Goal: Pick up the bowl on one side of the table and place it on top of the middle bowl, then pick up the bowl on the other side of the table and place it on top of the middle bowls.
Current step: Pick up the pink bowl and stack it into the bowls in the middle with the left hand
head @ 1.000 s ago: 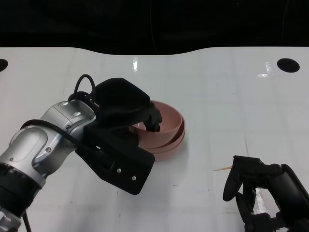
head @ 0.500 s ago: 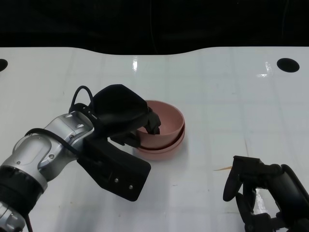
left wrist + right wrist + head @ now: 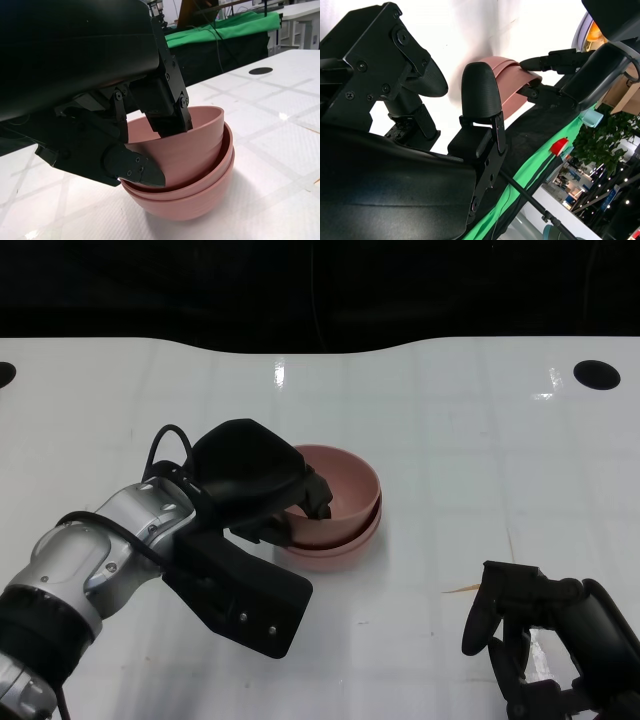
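A stack of pink bowls [image 3: 335,552] stands near the middle of the white table [image 3: 450,440]. The top pink bowl [image 3: 345,490] sits nested in it, slightly tilted. My left hand [image 3: 250,480] still pinches that bowl's near-left rim. In the left wrist view its fingers [image 3: 167,107] are inside the top bowl [image 3: 200,145] and the thumb is outside the wall, above the lower bowls [image 3: 195,200]. My right hand [image 3: 540,635] rests at the lower right with fingers apart, holding nothing. The right wrist view shows that hand [image 3: 445,115] and the pink stack [image 3: 512,85] beyond it.
A round black hole [image 3: 597,373] is set in the table at the far right and another [image 3: 5,373] at the far left edge. A thin yellowish sliver [image 3: 462,589] lies on the table near my right hand. Darkness lies beyond the table's far edge.
My left hand has lowered the tilted top bowl but it still sits tilted in the stack, and the forearm has drawn slightly down and back. The right hand has not moved.
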`<state>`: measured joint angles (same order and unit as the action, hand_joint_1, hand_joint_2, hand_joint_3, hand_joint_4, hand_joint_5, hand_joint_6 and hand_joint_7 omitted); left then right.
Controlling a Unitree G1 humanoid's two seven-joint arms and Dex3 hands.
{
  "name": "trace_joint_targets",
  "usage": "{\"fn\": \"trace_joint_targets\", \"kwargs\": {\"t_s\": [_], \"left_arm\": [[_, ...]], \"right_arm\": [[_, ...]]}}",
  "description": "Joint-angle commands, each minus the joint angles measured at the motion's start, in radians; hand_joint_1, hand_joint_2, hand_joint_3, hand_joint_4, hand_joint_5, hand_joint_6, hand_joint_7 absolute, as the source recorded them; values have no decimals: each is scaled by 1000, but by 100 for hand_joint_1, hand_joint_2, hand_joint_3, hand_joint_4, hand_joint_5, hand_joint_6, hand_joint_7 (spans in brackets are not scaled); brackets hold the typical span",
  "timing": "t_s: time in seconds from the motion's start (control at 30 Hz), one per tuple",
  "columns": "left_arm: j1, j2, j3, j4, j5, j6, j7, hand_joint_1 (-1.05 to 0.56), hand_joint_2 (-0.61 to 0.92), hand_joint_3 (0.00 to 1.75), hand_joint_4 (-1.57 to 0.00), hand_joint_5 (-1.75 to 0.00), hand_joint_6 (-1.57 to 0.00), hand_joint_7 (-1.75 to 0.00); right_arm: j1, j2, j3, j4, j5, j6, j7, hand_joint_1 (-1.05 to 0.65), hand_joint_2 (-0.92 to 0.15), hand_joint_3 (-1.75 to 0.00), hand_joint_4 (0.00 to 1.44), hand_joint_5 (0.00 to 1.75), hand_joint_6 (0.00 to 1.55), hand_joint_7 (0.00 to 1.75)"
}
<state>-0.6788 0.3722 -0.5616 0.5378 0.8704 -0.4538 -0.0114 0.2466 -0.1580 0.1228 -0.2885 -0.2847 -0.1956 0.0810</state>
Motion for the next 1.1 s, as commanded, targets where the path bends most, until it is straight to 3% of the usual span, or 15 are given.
{"fn": "trace_joint_targets", "kwargs": {"t_s": [0.03, 0.17, 0.27, 0.43, 0.77, 1.1], "left_arm": [[-12, 22, -9, 2, -6, 6, -64, -33, 92, 15, -72, -86, -92, -1], [-3, 27, -7, -18, -8, 13, -106, -36, 92, 20, -60, -79, -70, 0], [3, 28, -7, -34, -17, 34, -157, -48, 92, 22, -49, -40, -47, 0], [8, 34, -4, -72, -30, 72, -243, -69, 92, 31, -35, -21, -30, 0], [24, 55, 4, -110, -55, 73, -287, -88, 92, 41, -25, -13, -17, 0], [50, 67, 21, -101, -75, 68, -275, -88, 92, 47, -17, -9, -14, 0]], "right_arm": [[7, 0, -3, -14, 11, 12, -2, 0, -20, -161, 91, 175, 80, 153], [9, -2, -4, -19, 6, 15, -3, 0, -20, -161, 92, 175, 80, 153], [13, -4, -5, -19, 8, 12, -3, 0, -19, -160, 92, 175, 80, 153], [13, -4, -3, -21, 3, 12, -5, 1, -20, -161, 91, 175, 81, 152], [10, -6, -6, -16, 12, 9, -1, 2, -20, -162, 90, 175, 80, 151], [7, -7, -7, -12, 5, 11, -6, 0, -20, -161, 90, 175, 80, 151]]}}
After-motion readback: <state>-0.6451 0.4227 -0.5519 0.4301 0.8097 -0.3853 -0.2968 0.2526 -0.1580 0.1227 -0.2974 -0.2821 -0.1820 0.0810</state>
